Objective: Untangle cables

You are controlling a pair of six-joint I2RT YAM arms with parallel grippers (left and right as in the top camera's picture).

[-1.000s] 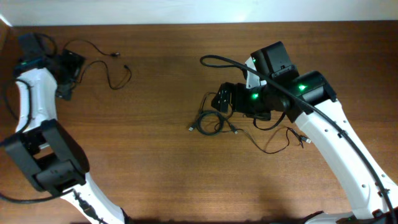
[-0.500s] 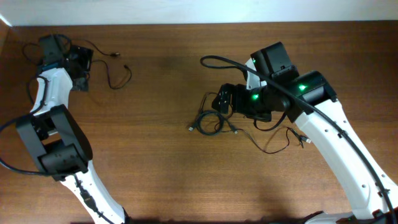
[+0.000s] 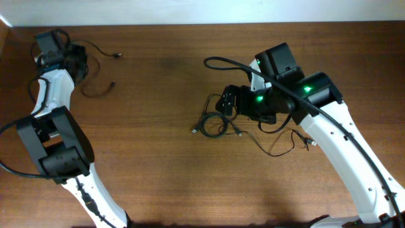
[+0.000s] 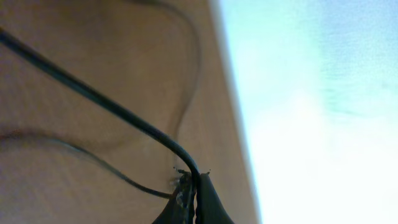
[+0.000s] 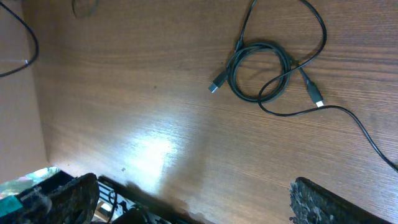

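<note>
One thin black cable lies as a loose wavy strand at the far left of the table. My left gripper is shut on it. In the left wrist view the cable runs from the upper left straight into the closed fingertips of the left gripper. A knotted coil of cables lies mid-table. My right gripper hovers just behind it, open and holding nothing. The right wrist view shows the coil with its plug ends, well ahead of the wide-apart right gripper. Another strand trails under the right arm.
The table's back edge meets a white wall close behind the left gripper. In the left wrist view that edge runs just right of the fingertips. The right arm crosses the right side of the table.
The left gripper has gone from open to shut on the loose cable and moved back toward the far-left corner. The strand's loop has been dragged left. The right arm has not moved.
</note>
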